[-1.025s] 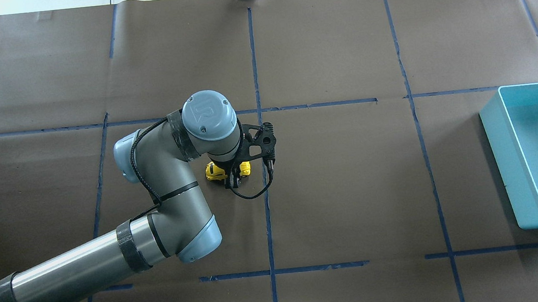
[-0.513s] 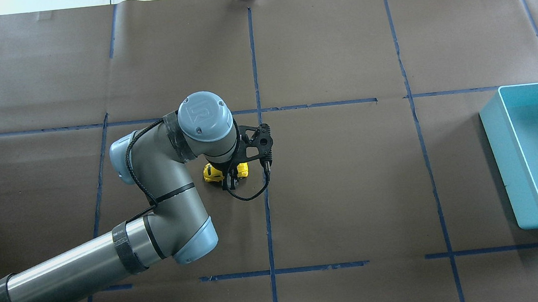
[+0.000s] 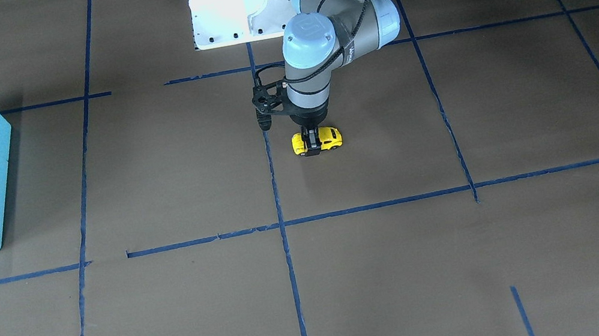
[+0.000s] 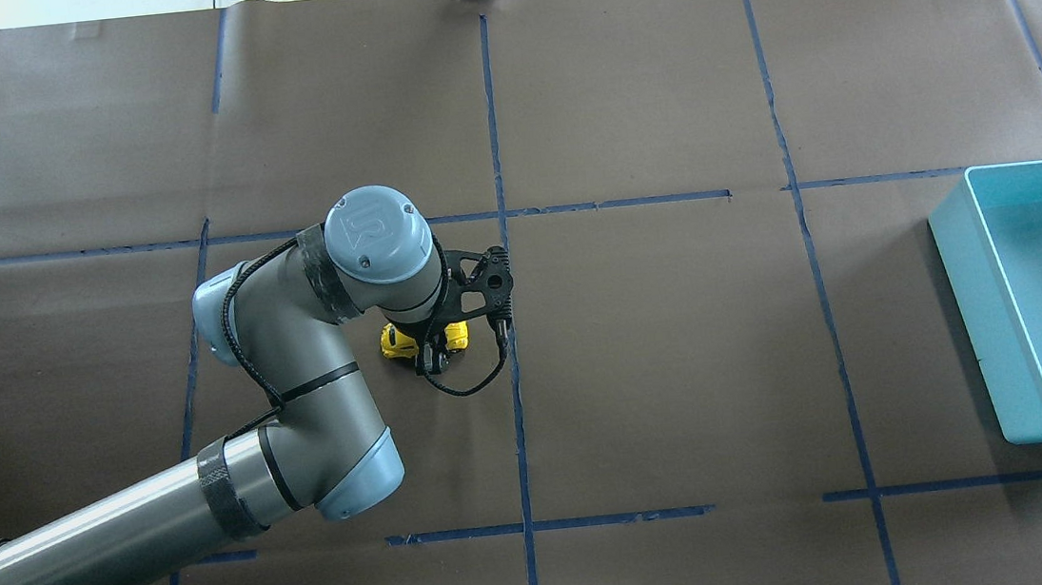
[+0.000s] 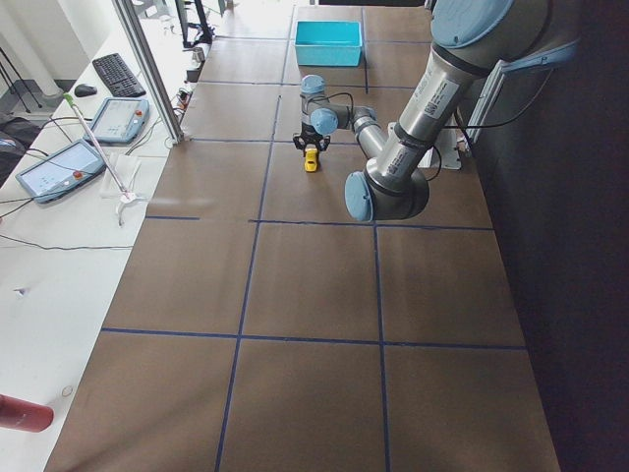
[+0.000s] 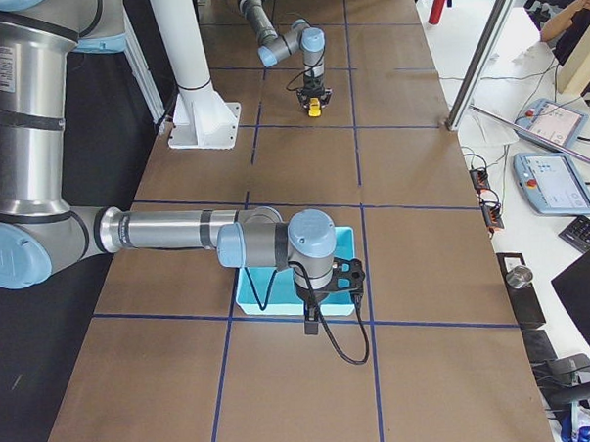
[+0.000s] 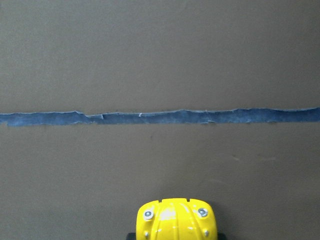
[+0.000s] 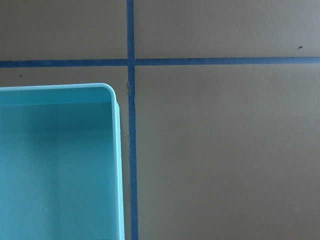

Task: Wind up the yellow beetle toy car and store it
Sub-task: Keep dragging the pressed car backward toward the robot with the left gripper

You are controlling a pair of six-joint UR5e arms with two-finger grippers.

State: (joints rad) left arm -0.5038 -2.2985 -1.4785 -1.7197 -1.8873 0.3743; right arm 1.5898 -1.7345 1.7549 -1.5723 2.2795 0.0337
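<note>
The yellow beetle toy car (image 3: 327, 138) stands on its wheels on the brown paper near the table's middle, also seen as car (image 4: 395, 341) and car (image 6: 313, 106). My left gripper (image 3: 312, 147) points straight down and is shut on the car's body, one finger on each side. The left wrist view shows only the car's rounded end (image 7: 176, 220) at the bottom edge. My right gripper (image 6: 310, 326) hangs by the near edge of the turquoise bin (image 6: 351, 242). It appears only in the exterior right view, so I cannot tell whether it is open or shut.
The turquoise bin (image 4: 958, 289) sits at the table's right end and holds nothing; its corner rim (image 8: 116, 150) shows at the left of the right wrist view. Blue tape lines (image 4: 520, 426) grid the paper. The white robot base (image 3: 238, 2) stands at the near edge.
My left gripper has slid the car along the table toward the overhead view's left, away from the centre tape line. The grip stays shut.
</note>
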